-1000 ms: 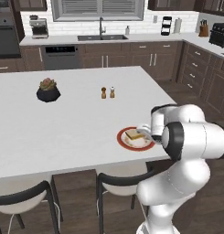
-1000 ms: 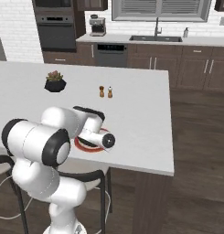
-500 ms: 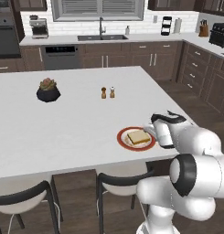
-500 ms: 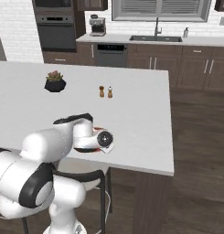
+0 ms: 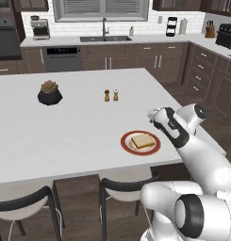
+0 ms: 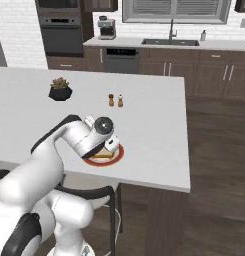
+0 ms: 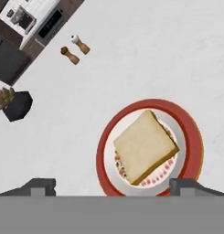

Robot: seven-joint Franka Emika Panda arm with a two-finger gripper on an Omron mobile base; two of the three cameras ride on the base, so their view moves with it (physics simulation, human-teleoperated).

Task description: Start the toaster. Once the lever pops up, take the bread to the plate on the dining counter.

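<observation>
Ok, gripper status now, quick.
Gripper: open and holding nothing; the bread lies flat on the plate below it.

The bread (image 5: 143,140) lies flat on the plate (image 5: 126,143) (red-rimmed) near the dining counter (image 5: 79,127) edge. The gripper (image 5: 152,116) hangs above it.

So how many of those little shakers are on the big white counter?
2: a brown shaker and a white-topped shaker, side by side mid-counter, beyond the plate. None look hidden.
</observation>
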